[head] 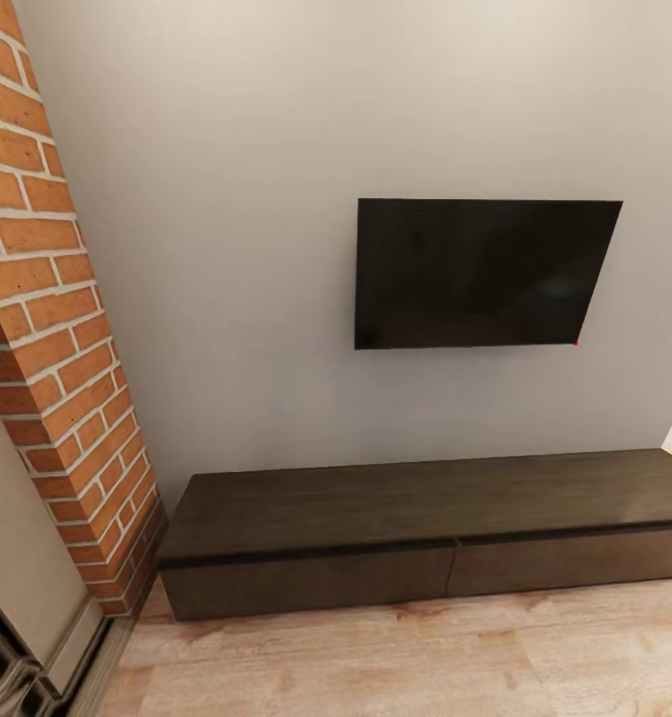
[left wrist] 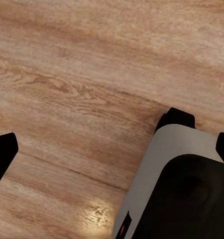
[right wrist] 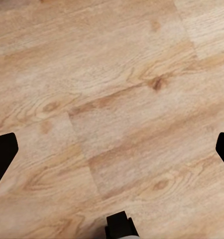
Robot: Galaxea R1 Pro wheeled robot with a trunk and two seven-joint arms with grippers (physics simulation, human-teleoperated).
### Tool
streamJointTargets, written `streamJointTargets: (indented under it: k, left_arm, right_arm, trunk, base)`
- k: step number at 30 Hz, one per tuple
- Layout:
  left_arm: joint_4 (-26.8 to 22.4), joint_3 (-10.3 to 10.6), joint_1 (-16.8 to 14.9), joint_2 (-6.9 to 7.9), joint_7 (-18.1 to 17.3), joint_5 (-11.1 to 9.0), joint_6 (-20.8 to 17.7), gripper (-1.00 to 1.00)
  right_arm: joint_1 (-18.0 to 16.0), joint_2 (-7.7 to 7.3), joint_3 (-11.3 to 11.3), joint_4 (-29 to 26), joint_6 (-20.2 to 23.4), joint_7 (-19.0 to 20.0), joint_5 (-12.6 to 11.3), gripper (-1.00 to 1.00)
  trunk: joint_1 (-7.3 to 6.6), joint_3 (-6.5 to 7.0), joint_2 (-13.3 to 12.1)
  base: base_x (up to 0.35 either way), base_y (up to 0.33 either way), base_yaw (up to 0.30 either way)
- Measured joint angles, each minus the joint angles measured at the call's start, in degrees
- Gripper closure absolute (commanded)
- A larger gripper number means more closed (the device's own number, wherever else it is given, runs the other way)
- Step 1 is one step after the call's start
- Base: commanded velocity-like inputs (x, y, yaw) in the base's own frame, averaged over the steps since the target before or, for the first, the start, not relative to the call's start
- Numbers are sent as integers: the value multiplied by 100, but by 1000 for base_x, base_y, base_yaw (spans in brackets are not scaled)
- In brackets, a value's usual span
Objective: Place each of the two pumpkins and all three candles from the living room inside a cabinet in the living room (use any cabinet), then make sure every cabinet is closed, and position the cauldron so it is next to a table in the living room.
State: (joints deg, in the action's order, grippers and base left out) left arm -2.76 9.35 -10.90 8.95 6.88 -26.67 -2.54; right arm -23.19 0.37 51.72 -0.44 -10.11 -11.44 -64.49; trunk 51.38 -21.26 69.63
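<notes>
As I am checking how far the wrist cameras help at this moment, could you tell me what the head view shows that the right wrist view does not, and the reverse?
Head view: the long dark-brown cabinet against the wall, its two drawer fronts flush, a black wall-mounted screen above it, and a brick column beside it.

Right wrist view: the right gripper, its dark fingertips spread wide apart with nothing between them.

Both show the light wooden floor.
</notes>
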Motion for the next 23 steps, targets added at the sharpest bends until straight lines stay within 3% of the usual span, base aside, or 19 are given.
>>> streamJointTargets:
  k: [23]
  left_arm:
    - [0,0,0,0,-1,-1,0,-100]
  right_arm:
    - [1,-3,0,3,-2,0,-7,-100]
  trunk:
    - [0,0,0]
  base:
    - [0,0,0]
